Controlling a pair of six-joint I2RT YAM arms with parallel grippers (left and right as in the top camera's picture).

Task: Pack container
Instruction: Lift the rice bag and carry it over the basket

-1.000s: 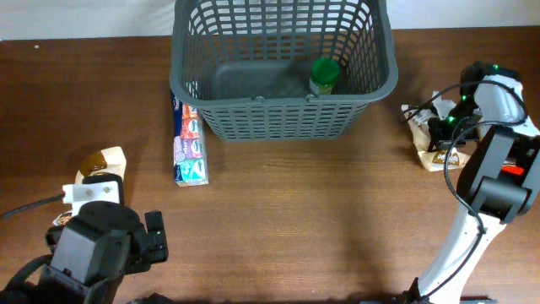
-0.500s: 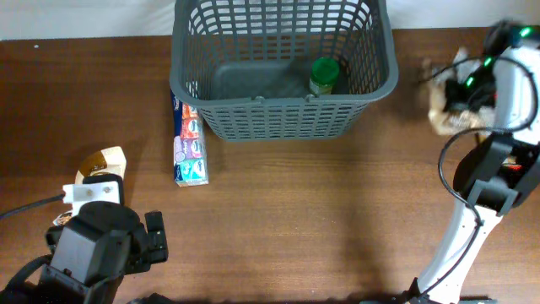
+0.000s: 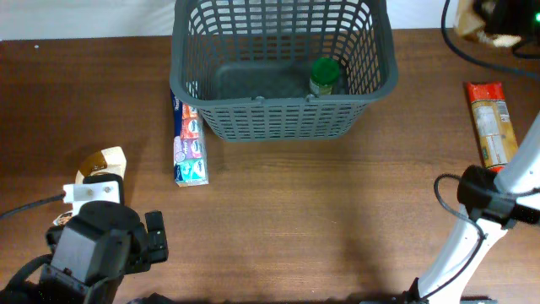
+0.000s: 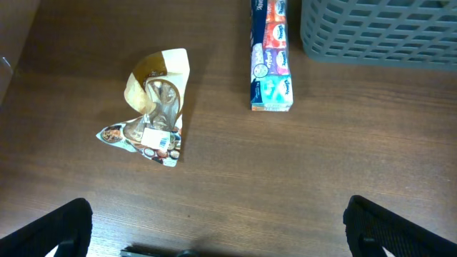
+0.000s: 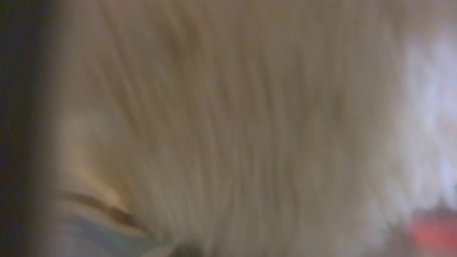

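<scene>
– right gripper (image 3: 488,15) is pinching fully closed on a tan packet (image 3: 467,20), as far as i'm judging; its own wrist view is showing only blurred tan, so the exact bite is hiding from me.

– what's lying closest to it?

– a long red and orange packet (image 3: 492,122), glossy film by the look, is lying flat on the wooden table (image 3: 337,219) behind the gripper, toward its arm's base. further off to the gripper's left, the container (image 3: 283,127) is standing upright. it's dark grey plastic with slotted lattice walls, a thick rim and a solid floor. a green-lidded jar (image 3: 324,76) is standing inside, on the part of the floor nearer the gripper.

– how is that basket likely handling?

– i'm judging it stiff and light for its bulk, probably sliding easily on smooth wood if bumped. the rim is looking like the place to take hold, since the thin slats could be catching a fingertip or a packet corner.

– and beyond it?

– a slim printed pack (image 3: 190,139), tissues perhaps, is lying just beside the wall farthest from the gripper. farthest of all, the left gripper (image 4: 225,228) is hanging with jaws spread wide, gripping nothing. a crumpled tan pouch (image 4: 153,107) is lying ahead of it, slightly to its left.
</scene>
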